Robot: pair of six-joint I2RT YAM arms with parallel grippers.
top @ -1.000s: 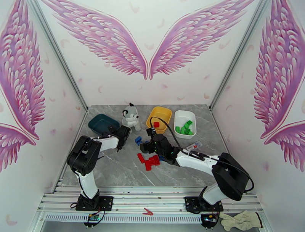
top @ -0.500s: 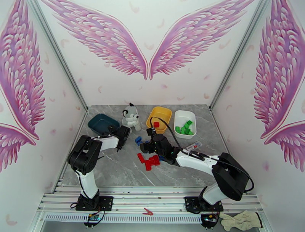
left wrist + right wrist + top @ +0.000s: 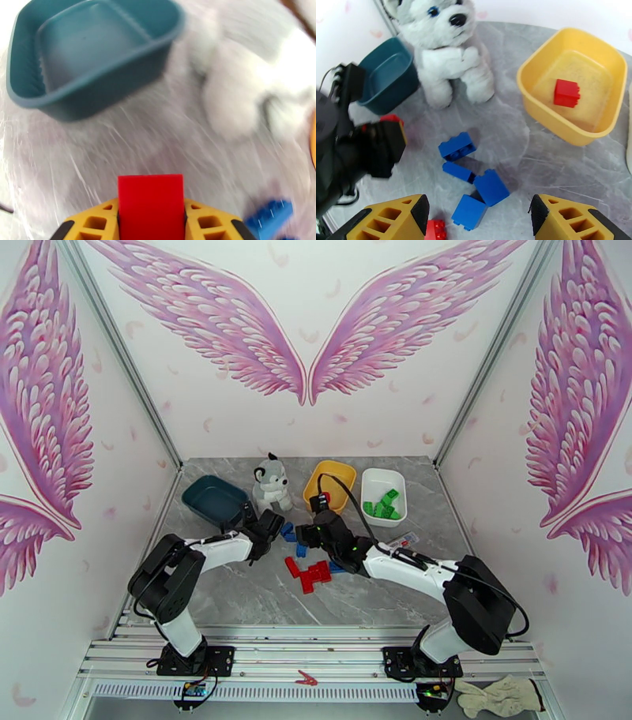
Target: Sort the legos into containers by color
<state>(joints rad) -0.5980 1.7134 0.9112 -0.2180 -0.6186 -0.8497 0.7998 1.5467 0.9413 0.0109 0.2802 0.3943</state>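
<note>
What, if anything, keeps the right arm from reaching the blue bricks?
Probably nothing, so likely yes. The right gripper hangs open just above the blue bricks, which lie uncovered on the table. The left gripper, shut on a red brick, sits off to one side, apart from them.

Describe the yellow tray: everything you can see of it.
The yellow tray is a shallow, rounded-rectangle container of smooth, glossy plastic with a rolled rim. It sits upright and flat on the grey marbled table, between the plush dog and the white tray, with a gap on each side. One red lego brick lies on its floor; nothing else is inside.
</note>
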